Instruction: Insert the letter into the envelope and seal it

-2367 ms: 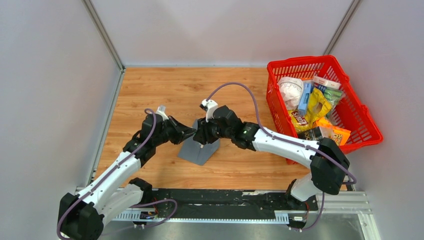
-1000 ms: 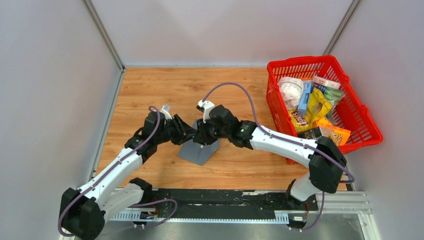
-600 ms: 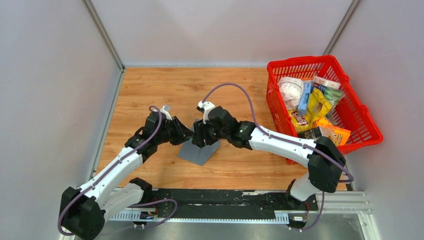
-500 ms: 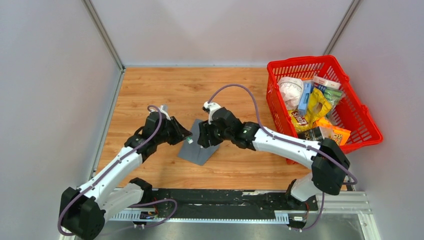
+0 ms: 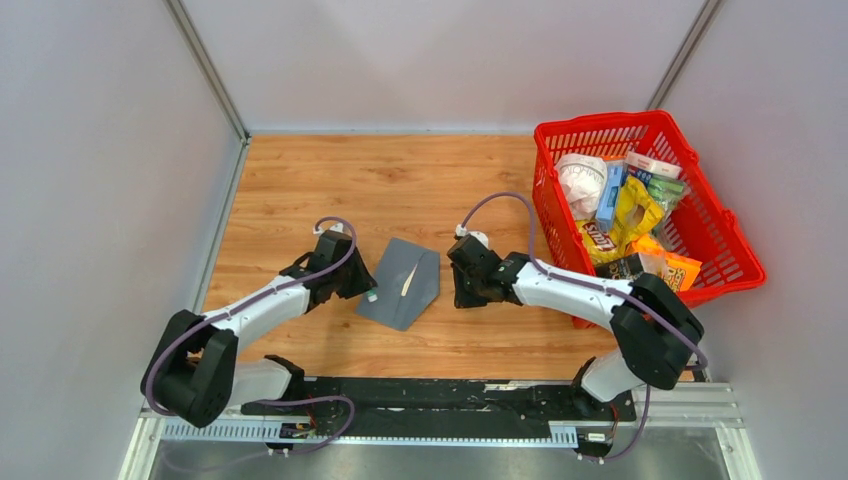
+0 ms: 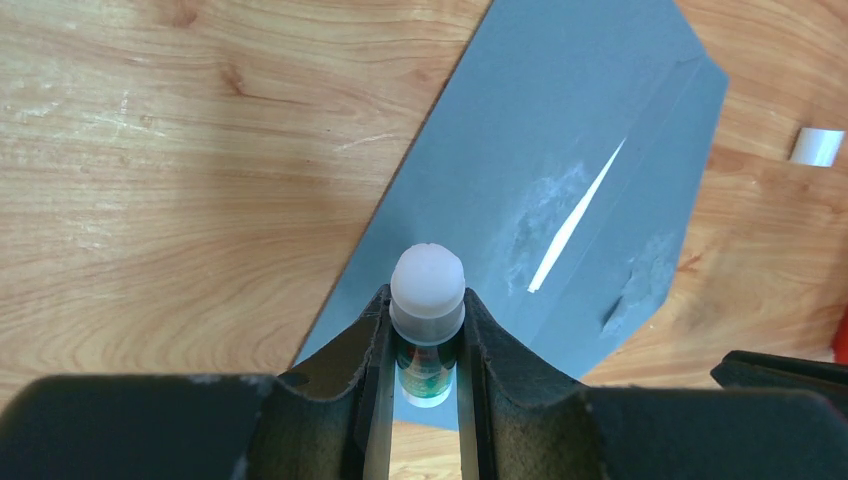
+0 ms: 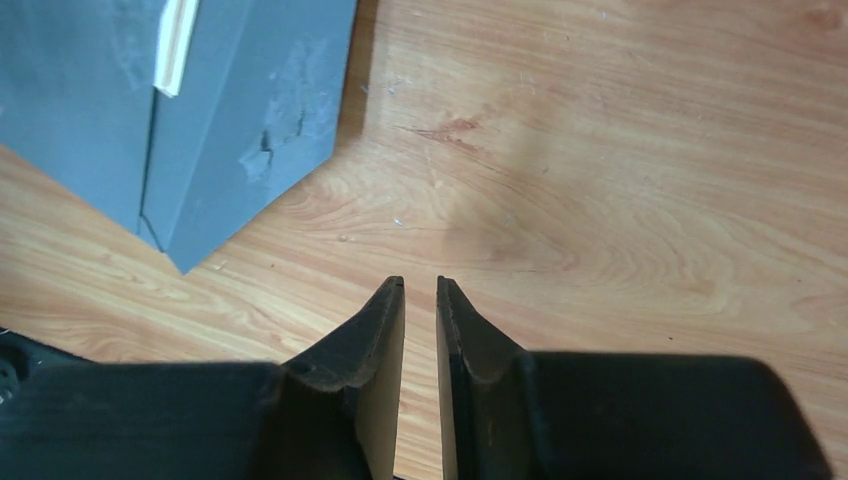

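Observation:
The dark grey envelope [image 5: 398,290] lies flat on the wood with its pointed flap open. It also shows in the left wrist view [image 6: 560,130] and the right wrist view [image 7: 250,90]. Only a thin pale sliver of the letter [image 5: 407,284] [image 6: 575,215] [image 7: 178,40] shows at the flap's edge. My left gripper [image 5: 368,292] [image 6: 428,295] is shut on a glue stick [image 6: 428,280] with a white tip and green label, just over the envelope's left edge. My right gripper [image 5: 460,296] [image 7: 420,285] is empty over bare wood right of the envelope, its jaws almost together.
A red basket [image 5: 640,122] full of snack packets stands at the right, beside my right arm. A small white cylinder [image 6: 817,146] lies on the wood beyond the envelope. Grey walls enclose the table on the left, back and right.
Both grippers have drawn back off the envelope, the left toward the left and the right toward the right. The envelope now lies uncovered with its flap open.

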Robot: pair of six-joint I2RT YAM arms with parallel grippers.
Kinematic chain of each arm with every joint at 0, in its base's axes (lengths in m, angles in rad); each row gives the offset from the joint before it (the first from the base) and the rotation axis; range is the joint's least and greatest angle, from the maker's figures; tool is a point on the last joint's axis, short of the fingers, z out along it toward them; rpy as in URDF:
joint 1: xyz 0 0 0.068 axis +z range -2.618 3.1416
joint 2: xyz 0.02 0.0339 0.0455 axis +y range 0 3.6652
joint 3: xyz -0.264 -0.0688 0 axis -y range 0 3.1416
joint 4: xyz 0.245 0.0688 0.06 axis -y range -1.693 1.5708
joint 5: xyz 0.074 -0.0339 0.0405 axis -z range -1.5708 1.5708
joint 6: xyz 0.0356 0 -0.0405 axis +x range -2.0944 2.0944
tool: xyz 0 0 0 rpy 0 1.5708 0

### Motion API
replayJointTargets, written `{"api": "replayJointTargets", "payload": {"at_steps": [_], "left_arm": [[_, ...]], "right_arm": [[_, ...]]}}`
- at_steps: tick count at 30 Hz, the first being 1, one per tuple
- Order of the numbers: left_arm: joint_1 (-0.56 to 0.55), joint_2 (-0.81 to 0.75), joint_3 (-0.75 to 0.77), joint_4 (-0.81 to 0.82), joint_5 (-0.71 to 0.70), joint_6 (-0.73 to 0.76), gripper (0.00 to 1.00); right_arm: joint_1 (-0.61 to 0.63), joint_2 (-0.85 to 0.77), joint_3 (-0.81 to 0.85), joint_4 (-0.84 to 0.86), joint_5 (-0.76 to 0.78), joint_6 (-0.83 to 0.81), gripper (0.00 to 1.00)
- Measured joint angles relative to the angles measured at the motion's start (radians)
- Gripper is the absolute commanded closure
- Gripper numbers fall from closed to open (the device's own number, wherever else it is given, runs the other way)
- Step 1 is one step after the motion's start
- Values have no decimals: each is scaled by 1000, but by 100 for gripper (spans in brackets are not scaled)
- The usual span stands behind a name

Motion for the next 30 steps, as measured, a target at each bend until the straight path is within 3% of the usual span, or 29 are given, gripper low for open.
{"api": "replayJointTargets", "payload": {"at_steps": [11,30], "left_arm": [[0,42,-13,42,-43,61,100],[-1,112,-2,72,-67,90,100]], "right_arm": [[0,153,-3,89,-18,48,85],[8,212,113,187,-58,64,85]]}}
